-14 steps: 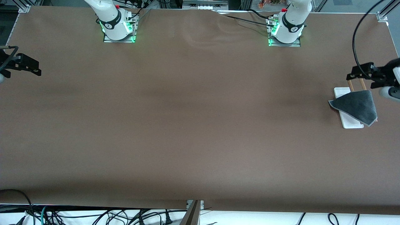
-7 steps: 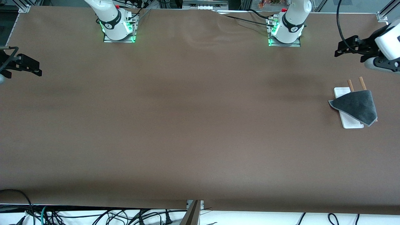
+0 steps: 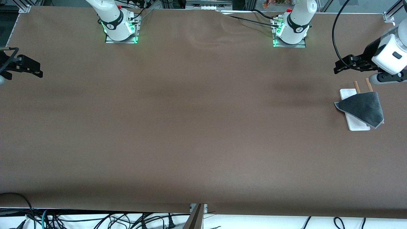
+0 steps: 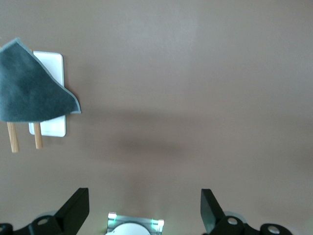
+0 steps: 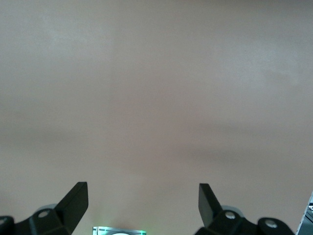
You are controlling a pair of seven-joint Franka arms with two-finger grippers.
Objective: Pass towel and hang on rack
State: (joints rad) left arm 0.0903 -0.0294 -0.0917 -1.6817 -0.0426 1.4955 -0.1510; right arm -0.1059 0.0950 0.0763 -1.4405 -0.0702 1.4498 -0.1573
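The left gripper (image 3: pixel 339 66) hangs open and empty over the table (image 3: pixel 197 127), near the rack (image 3: pixel 355 109). The towel (image 3: pixel 362 108) lies draped over the rack's rods, grey face up. The right gripper (image 3: pixel 36 70) waits open at its end of the table.

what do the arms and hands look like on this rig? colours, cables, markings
Both arms are white with black joint bands, red buttons near the bases and green-lit base plates. Left hand: black two-finger, white wrist housing, looping black cable. Right hand: black too, with a black cable. Fingers are flat, black and angular in the wrist views.
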